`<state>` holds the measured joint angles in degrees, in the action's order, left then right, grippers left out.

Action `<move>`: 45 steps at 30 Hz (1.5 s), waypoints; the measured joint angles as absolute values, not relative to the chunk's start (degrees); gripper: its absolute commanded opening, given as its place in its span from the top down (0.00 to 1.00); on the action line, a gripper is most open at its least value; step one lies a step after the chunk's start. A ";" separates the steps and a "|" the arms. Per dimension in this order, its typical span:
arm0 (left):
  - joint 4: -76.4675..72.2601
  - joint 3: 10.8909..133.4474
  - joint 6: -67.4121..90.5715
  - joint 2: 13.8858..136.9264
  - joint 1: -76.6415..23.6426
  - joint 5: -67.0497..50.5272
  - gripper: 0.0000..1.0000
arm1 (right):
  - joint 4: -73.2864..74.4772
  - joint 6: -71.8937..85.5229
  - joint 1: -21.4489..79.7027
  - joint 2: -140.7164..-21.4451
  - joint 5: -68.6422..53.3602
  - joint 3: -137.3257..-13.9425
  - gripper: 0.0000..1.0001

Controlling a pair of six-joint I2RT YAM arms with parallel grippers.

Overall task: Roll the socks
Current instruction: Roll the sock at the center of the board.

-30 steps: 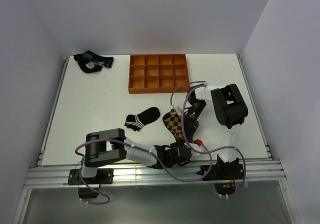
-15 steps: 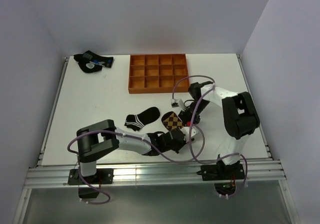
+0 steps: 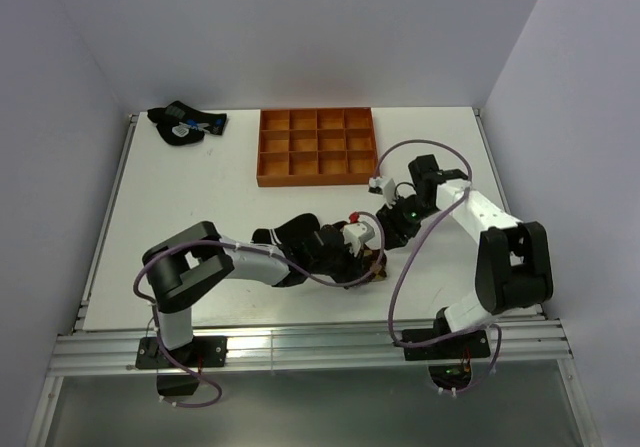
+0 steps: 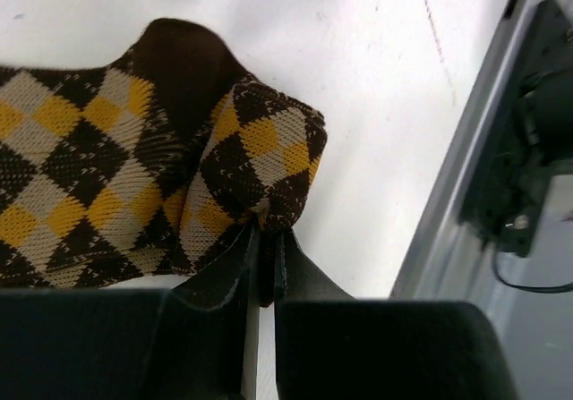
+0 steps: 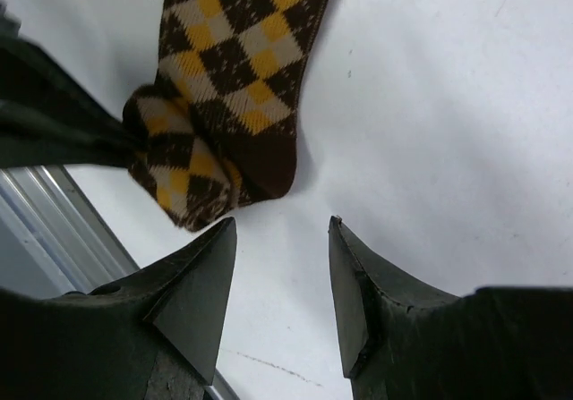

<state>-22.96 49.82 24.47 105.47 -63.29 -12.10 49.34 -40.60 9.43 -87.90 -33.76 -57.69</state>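
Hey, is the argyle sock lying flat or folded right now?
Folded at one end: the argyle sock has its end doubled back over itself, pinched by the left end effector; the rest lies flat.

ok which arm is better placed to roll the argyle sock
Left, probably: the left gripper is shut on an end of the argyle sock; the right gripper is open, empty, beside it.

top: high, rear | wrists: close, down | shared: argyle sock [image 4: 134, 176]
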 measured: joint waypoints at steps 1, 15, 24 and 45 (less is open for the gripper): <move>-23.38 49.67 25.85 105.65 -62.19 -14.06 1.00 | 48.90 -40.82 9.34 -86.46 -33.54 -56.34 0.47; -33.95 47.79 48.56 113.14 -49.25 -43.83 1.00 | 45.89 -54.52 9.34 -67.51 -38.68 -43.77 0.30; -26.85 51.70 53.30 115.31 -48.03 -49.50 1.00 | 41.08 -59.05 16.71 -56.01 -39.64 -36.01 0.22; -18.52 55.48 54.39 117.05 -45.89 -53.06 1.00 | 26.20 -57.80 33.76 -56.05 -29.08 -26.52 0.23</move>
<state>-18.52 55.48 54.39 117.05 -45.89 -53.06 26.20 -57.80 33.76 -56.05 -29.08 -26.52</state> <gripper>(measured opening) 0.105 0.777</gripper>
